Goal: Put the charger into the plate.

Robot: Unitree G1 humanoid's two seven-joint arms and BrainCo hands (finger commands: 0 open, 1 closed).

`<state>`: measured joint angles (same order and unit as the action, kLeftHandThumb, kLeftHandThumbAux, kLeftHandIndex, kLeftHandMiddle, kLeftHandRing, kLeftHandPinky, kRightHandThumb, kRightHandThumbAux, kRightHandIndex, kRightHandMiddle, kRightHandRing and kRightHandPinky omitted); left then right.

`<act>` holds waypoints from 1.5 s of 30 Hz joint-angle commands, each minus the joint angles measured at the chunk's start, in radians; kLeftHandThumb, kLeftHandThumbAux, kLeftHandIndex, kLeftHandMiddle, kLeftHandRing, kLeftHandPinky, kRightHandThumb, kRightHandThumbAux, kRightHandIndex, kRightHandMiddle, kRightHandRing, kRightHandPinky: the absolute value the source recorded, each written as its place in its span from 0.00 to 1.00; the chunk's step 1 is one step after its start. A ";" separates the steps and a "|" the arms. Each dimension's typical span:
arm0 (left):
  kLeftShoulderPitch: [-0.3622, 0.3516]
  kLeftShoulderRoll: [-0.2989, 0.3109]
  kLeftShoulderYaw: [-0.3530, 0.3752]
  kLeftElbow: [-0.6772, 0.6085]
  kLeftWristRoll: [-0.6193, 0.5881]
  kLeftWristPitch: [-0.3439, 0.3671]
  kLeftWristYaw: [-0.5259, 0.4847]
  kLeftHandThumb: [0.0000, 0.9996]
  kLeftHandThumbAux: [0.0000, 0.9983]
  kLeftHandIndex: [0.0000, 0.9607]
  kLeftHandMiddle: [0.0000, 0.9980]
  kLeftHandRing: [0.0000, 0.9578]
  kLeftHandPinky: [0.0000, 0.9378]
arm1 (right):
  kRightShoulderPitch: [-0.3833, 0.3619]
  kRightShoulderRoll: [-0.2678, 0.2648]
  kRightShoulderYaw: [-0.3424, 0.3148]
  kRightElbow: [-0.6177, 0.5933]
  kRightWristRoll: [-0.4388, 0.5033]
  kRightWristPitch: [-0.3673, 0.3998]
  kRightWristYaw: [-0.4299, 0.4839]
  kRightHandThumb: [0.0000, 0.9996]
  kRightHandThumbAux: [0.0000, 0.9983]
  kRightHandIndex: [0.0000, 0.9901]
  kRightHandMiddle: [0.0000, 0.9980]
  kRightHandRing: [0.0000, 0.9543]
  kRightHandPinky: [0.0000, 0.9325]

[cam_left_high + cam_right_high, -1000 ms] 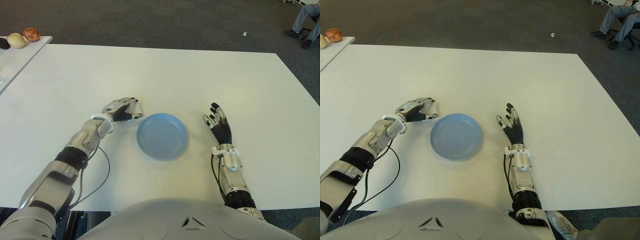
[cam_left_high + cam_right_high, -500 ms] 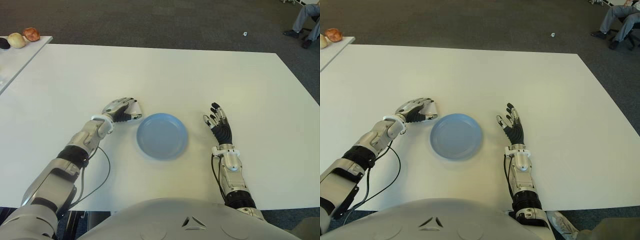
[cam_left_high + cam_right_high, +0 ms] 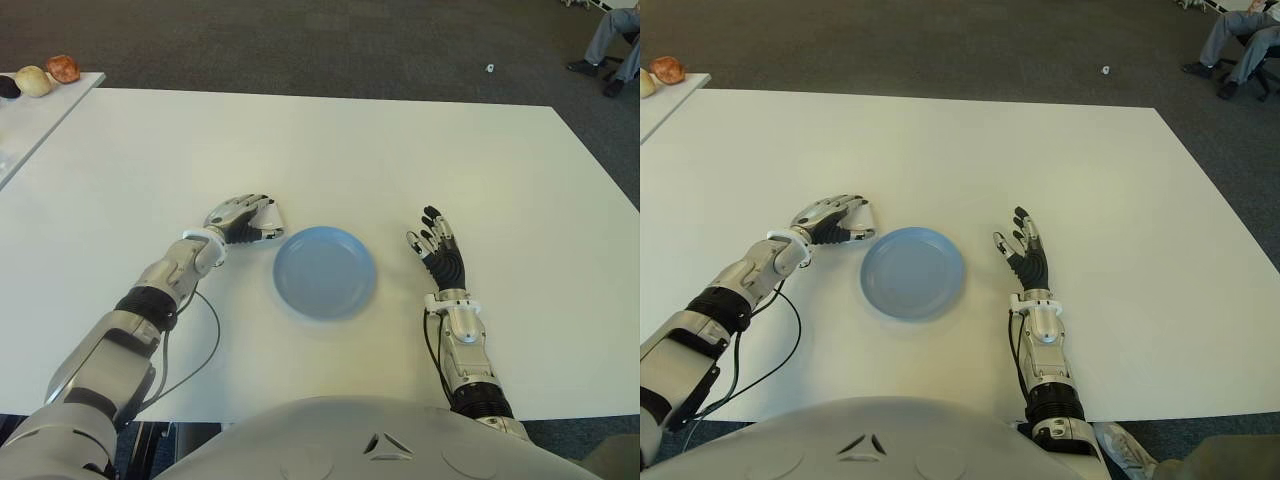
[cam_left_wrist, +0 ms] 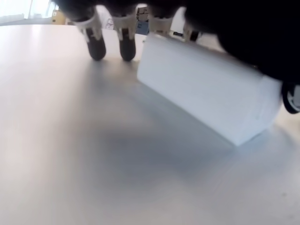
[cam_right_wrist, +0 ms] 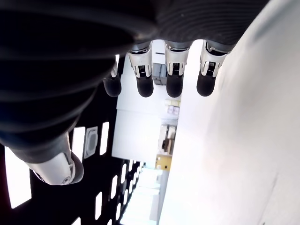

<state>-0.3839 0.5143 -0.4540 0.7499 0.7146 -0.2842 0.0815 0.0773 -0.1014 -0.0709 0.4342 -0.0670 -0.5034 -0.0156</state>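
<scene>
The charger (image 4: 206, 98) is a white block on the white table (image 3: 400, 150), just left of the empty blue plate (image 3: 325, 272). Only its corner (image 3: 273, 217) shows past my left hand in the eye views. My left hand (image 3: 247, 221) lies over it, with the fingers curled down its far side and the thumb (image 4: 291, 96) at its end. In the left wrist view the block sits tilted under my palm, with a shadow beneath it. My right hand (image 3: 437, 246) shows to the right of the plate, fingers spread and holding nothing.
A side table (image 3: 40, 110) at the far left carries round objects (image 3: 34, 80). A person's legs (image 3: 612, 40) show on the carpet at the far right. A black cable (image 3: 205, 340) loops on the table beside my left forearm.
My left hand's fingers have curled in tighter round the charger and the thumb has drawn in. The right hand and the plate have not moved.
</scene>
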 commanded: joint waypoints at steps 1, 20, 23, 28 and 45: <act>-0.007 -0.016 -0.029 0.077 0.018 -0.016 0.012 0.21 0.25 0.00 0.00 0.00 0.05 | 0.038 0.005 -0.006 0.051 0.015 0.017 0.003 0.03 0.62 0.05 0.09 0.07 0.07; -0.112 -0.047 -0.123 0.391 0.067 -0.132 0.162 0.24 0.25 0.00 0.00 0.00 0.13 | 0.024 0.006 -0.006 0.069 0.007 -0.012 0.000 0.03 0.62 0.05 0.09 0.07 0.08; -0.121 -0.054 -0.138 0.429 0.074 -0.142 0.179 0.24 0.25 0.00 0.00 0.00 0.14 | 0.025 0.008 -0.005 0.066 0.002 -0.009 -0.005 0.02 0.62 0.06 0.10 0.08 0.08; -0.131 -0.056 -0.161 0.473 0.083 -0.159 0.209 0.26 0.25 0.00 0.00 0.00 0.15 | 0.028 0.011 -0.001 0.056 -0.002 -0.004 -0.013 0.02 0.63 0.06 0.10 0.08 0.08; -0.162 -0.042 -0.267 0.519 0.155 -0.156 0.329 0.31 0.24 0.00 0.00 0.00 0.13 | 0.034 0.008 -0.003 0.038 0.027 0.011 0.019 0.01 0.64 0.05 0.11 0.08 0.08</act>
<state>-0.5924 0.4739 -0.6765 1.2283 0.8133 -0.4619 0.4264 0.0754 -0.1002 -0.0736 0.4383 -0.0564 -0.5301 -0.0076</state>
